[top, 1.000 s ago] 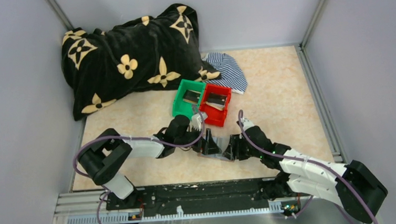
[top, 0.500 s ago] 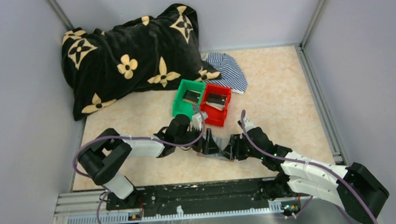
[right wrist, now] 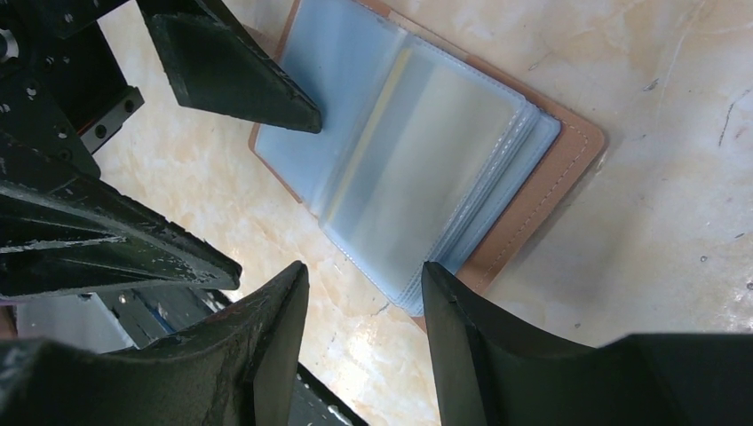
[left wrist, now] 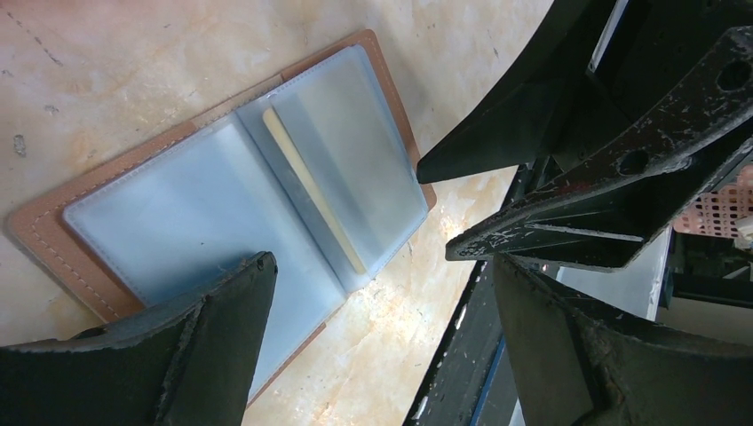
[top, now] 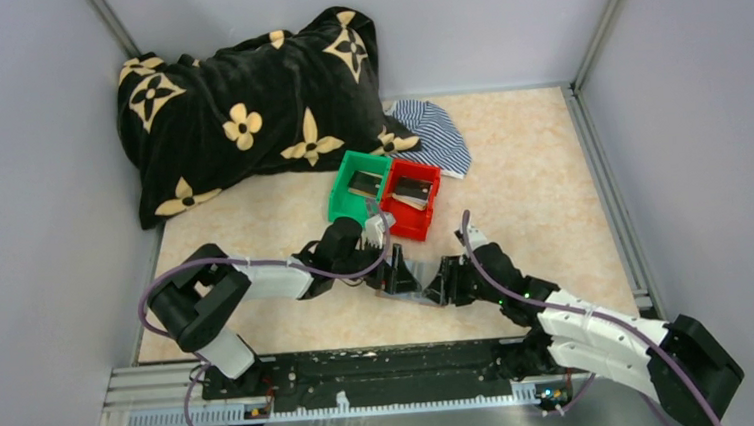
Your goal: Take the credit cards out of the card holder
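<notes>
While the left gripper (left wrist: 382, 266) and the right gripper (right wrist: 364, 271) hung over it, fingers spread and gripping nothing, the card holder (left wrist: 222, 204) lay open by the worktop's near edge.
Its tan stitched cover framed clear blue-grey sleeves, and one gold-tan card (left wrist: 313, 200) sat tucked beside the spine. Farther back stood two bins, touching: one green bin (top: 344, 205) and one red bin (top: 409, 226), each holding something dark with pale edges.

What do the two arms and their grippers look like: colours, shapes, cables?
The left arm and right arm have white links and black joints, each with a purple cable looped along it. The fingers are black, tapered wedges with worn, scuffed edges.
</notes>
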You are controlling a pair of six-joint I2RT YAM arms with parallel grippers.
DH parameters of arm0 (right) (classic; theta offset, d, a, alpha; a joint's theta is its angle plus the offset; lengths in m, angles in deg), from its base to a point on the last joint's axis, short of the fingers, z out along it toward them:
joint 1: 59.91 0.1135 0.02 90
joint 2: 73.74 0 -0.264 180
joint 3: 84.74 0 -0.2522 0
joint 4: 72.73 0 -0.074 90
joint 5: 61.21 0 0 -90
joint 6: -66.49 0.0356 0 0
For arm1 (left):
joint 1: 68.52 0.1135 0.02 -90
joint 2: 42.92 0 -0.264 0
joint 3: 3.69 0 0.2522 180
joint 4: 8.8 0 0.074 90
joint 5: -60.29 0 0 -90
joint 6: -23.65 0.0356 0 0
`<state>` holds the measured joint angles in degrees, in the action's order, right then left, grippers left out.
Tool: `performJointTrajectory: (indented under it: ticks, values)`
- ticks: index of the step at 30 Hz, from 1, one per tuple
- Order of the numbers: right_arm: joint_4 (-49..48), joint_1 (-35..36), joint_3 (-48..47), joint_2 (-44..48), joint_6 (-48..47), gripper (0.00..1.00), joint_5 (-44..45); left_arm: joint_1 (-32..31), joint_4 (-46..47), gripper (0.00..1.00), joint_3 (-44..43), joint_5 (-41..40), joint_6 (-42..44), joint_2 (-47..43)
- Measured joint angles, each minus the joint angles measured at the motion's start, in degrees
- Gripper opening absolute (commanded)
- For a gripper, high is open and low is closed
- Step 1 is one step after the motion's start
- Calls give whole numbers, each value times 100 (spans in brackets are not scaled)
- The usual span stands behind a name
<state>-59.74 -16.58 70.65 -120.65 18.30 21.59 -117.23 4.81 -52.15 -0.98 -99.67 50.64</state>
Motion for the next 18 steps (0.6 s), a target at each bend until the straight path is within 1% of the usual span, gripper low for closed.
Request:
performJointTrajectory:
  ticks: [11, 18]
  values:
    - [-686, 0, 74, -601, 42, 51, -153, 22, -2, 97, 2, 0, 2, -2]
    - [-990, 0, 70, -772, 42, 50, -245, 33, 4, 97, 11, 2, 2, -2]
